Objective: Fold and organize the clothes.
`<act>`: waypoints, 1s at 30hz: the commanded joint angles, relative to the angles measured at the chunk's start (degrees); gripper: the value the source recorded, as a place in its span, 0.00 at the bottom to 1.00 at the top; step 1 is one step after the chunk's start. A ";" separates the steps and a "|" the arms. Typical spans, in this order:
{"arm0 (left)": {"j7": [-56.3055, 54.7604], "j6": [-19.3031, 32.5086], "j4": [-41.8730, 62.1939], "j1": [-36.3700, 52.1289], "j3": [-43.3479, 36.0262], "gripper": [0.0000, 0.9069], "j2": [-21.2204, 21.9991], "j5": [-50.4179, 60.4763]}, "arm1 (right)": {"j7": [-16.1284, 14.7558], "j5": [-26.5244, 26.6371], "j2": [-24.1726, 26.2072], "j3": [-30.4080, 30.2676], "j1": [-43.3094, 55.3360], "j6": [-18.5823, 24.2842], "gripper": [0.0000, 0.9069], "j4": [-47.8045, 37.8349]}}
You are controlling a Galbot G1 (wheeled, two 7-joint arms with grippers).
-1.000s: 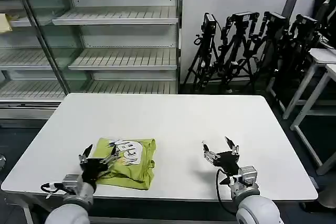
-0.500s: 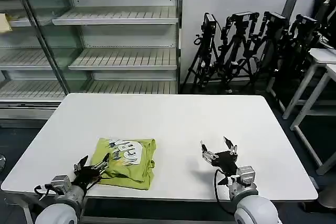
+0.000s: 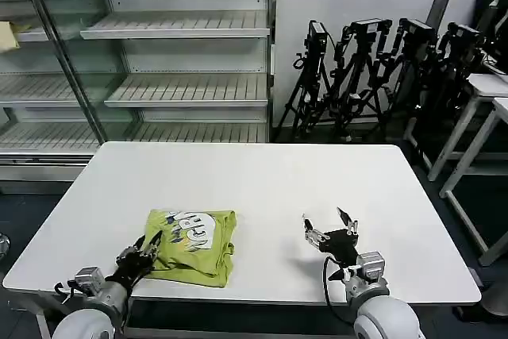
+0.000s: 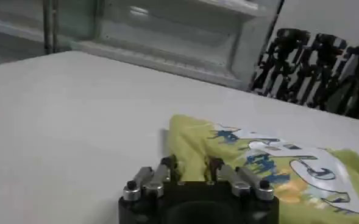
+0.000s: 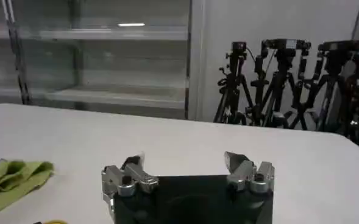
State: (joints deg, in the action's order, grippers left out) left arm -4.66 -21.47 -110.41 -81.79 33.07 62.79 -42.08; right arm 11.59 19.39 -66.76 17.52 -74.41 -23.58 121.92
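A white worktop stands before empty shelving; beside it, black stands, probably camera tripods.

Soft, creased cloth T-shirt with a matt printed graphic lies on a smooth, matt white tabletop; gripper fingers are dull metal.

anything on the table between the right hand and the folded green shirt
Nothing: in the head view only bare white table lies between the right hand and the folded shirt.
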 commanded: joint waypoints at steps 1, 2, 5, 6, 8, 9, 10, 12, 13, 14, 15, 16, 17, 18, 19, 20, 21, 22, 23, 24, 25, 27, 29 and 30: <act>2.51 0.62 0.22 -0.18 -0.20 0.02 0.60 -1.27 | 0.00 -0.03 0.03 -0.04 -0.02 0.08 1.00 0.06; 2.52 0.70 0.17 -0.22 -0.19 0.02 0.66 -1.11 | 0.01 -0.04 0.07 -0.04 -0.06 0.09 1.00 0.11; 2.73 1.29 0.21 -0.22 0.17 0.02 0.52 -0.12 | 0.00 -0.07 0.06 -0.09 -0.09 0.11 1.00 0.18; 2.69 1.48 0.16 -0.21 0.43 0.02 0.23 0.27 | 0.00 -0.08 0.04 -0.14 -0.08 0.13 1.00 0.19; 2.72 1.73 -0.10 -0.23 1.53 0.02 -0.91 1.04 | -0.02 -0.16 -0.01 -0.29 -0.06 0.17 1.00 0.25; 2.72 1.67 -0.27 -0.26 2.32 0.02 -2.20 1.50 | -0.01 -0.18 -0.02 -0.37 -0.05 0.16 1.00 0.25; 2.73 1.58 -0.33 -0.27 3.13 0.02 -2.89 1.75 | -0.02 -0.18 -0.05 -0.42 -0.03 0.22 1.00 0.24; 2.79 1.47 -0.35 -0.66 6.27 0.02 -6.19 2.39 | -0.01 -0.28 -0.21 -0.56 0.00 0.26 1.00 0.23; 2.80 1.37 -0.27 -0.80 7.33 0.02 -7.15 2.61 | -0.03 -0.29 -0.21 -0.62 0.01 0.29 1.00 0.24; 3.01 1.23 0.14 -1.07 9.31 0.02 -9.48 3.20 | -0.05 -0.28 -0.19 -0.68 0.02 0.35 1.00 0.25; 3.05 1.15 0.25 -1.51 11.28 0.02 -10.40 3.34 | -0.05 -0.29 -0.18 -0.71 0.02 0.41 1.00 0.27; 3.13 0.45 0.62 -1.97 13.94 0.02 -12.51 3.65 | -0.05 -0.29 -0.19 -0.72 0.04 0.52 1.00 0.25; 3.47 0.19 1.10 -2.45 16.19 0.02 -13.70 4.23 | -0.06 -0.29 -0.19 -0.72 0.06 0.58 1.00 0.23; 3.63 0.14 1.54 -2.71 16.95 0.02 -15.27 4.55 | -0.08 -0.29 -0.19 -0.73 0.09 0.61 1.00 0.24; 3.67 -0.08 2.02 -3.15 20.50 0.02 -17.97 5.20 | -0.09 -0.27 -0.20 -0.77 0.11 0.63 1.00 0.28; 3.72 -0.43 2.41 -3.73 22.39 0.02 -19.60 7.95 | -0.10 -0.27 -0.23 -0.81 0.16 0.67 1.00 0.28; 3.82 -0.67 2.65 -3.97 23.61 0.02 -20.65 8.82 | -0.10 -0.28 -0.26 -0.91 0.25 0.68 1.00 0.27; 3.95 -1.15 3.18 -4.37 25.51 0.02 -23.11 9.91 | -0.10 -0.28 -0.32 -0.98 0.33 0.69 1.00 0.29; 4.04 -1.40 3.63 -4.91 28.34 0.02 -24.65 12.87 | -0.10 -0.28 -0.40 -1.14 0.48 0.71 1.00 0.31; 4.41 -1.33 3.97 -5.28 29.38 0.02 -26.04 16.37 | -0.10 -0.28 -0.43 -1.23 0.56 0.70 1.00 0.30; 4.85 -1.08 4.32 -5.83 31.93 0.02 -27.62 18.43 | -0.10 -0.29 -0.49 -1.40 0.71 0.70 1.00 0.31; 5.27 -1.63 3.55 -7.38 35.63 0.02 -29.86 21.92 | -0.08 -0.28 -0.62 -1.59 0.84 0.69 1.00 0.34; 6.21 -2.41 1.95 -8.33 37.99 0.02 -30.74 27.63 | -0.08 -0.29 -0.64 -1.67 0.86 0.67 1.00 0.38; 6.54 -2.48 0.66 -8.49 38.69 0.02 -30.65 31.32 | -0.07 -0.29 -0.64 -1.70 0.85 0.67 1.00 0.39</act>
State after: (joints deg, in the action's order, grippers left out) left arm -0.31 -22.32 -107.83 -86.26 52.87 45.47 -32.15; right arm 11.47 19.11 -67.38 16.02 -73.64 -22.91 122.21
